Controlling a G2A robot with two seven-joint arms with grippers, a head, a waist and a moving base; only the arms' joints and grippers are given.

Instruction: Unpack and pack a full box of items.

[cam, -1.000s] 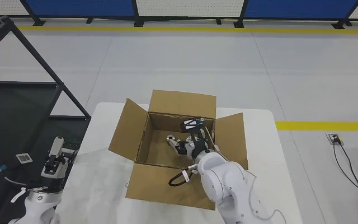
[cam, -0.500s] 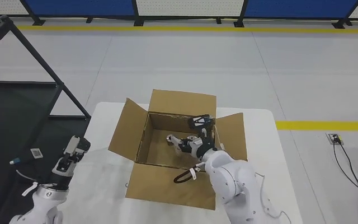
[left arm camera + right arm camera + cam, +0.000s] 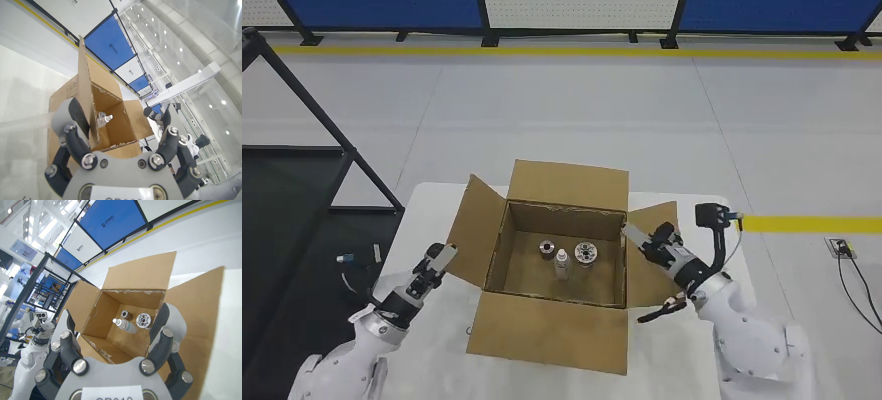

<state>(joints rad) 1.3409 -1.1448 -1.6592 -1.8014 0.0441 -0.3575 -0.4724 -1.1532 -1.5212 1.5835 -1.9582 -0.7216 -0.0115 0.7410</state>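
A brown cardboard box (image 3: 547, 338) stands in the middle of a white desk (image 3: 432, 210), its four flaps splayed outward and its inside open to view. Three small things stand close together on the box floor, toward the far wall: a clear bottle with a white cap (image 3: 562, 264) in the middle, a short dark metal cylinder (image 3: 546, 247) just beside it on the robot's left, and a round metal disc with holes (image 3: 585, 251) just beside it on the right. The left gripper (image 3: 442, 256) is at the outer edge of the left flap (image 3: 85, 85); its fingers (image 3: 77, 113) are spread wide and hold nothing, and the flap's edge seems to stand between them, close against one finger but not pinched. The right gripper (image 3: 637, 237) hangs over the right flap (image 3: 198, 306), pointing at the opening; its fingers (image 3: 166, 317) are also spread wide and empty. With both grippers empty at opposite side flaps and the items resting inside, this looks like a flap-handling step, either folding the sides in to close the packed box or steadying it before an item is lifted out; the pictures do not settle which. To close it, each gripper would need to catch its flap and swing it inward. To unpack, the right gripper would need to drop between the walls onto one item without knocking its close neighbours.
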